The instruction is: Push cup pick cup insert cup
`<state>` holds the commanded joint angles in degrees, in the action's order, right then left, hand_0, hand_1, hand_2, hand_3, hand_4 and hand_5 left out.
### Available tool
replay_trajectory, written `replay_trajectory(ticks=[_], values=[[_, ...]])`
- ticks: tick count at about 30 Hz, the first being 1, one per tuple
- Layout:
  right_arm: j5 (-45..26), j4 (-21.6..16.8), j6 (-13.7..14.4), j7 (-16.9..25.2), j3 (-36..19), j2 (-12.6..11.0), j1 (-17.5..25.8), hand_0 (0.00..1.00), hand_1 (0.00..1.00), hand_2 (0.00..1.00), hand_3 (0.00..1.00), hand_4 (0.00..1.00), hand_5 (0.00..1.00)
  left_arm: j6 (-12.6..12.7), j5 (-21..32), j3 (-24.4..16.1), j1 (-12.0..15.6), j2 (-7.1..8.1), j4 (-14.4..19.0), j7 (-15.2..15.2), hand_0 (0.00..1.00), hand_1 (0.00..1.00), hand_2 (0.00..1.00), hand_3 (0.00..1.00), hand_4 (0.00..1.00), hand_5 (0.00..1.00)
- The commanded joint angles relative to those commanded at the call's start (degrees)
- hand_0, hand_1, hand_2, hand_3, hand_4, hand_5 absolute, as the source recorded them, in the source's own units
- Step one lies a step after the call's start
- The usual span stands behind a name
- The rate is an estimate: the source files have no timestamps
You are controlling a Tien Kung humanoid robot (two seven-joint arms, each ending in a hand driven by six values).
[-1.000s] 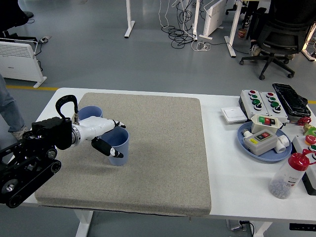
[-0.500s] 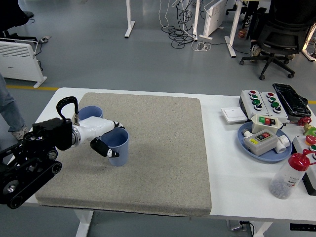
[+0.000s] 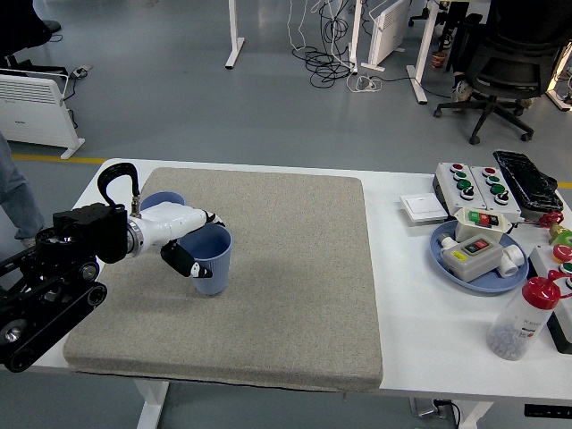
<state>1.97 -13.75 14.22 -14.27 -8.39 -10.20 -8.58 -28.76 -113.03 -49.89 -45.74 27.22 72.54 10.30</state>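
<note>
Two blue cups stand on the mat. Left hand fingers wrap the near cup; the far cup sits behind.

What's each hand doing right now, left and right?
Left hand: closed around the blue cup on the grey mat, a second blue cup behind it.
Right hand: not in view.

White surface carries a grey mat over its left and middle. Two blue cups stand on the mat's left part. Right side: white switch plate, button boxes, blue dish, red-capped bottle.
</note>
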Motion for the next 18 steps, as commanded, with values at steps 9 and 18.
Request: replay_trajectory(ticks=[9,18], values=[[-0.2,0.0,0.1,0.0,0.0,0.0,-0.2,0.687,0.608,0.635,0.583,0.1,0.491,-3.4,4.4,-2.6,-3.8,4.11,3.6,0.9,0.386,0.553,0.593,0.486,0.606,0.158],[-0.1,-0.1,0.0,0.0,-0.1,-0.2,-0.2,0.687,0.608,0.633,0.583,0.1,0.491,-4.3,4.5,-4.5,-11.8,7.54,-4.2,-0.5,0.397,0.555,0.597,0.487,0.597,0.145]])
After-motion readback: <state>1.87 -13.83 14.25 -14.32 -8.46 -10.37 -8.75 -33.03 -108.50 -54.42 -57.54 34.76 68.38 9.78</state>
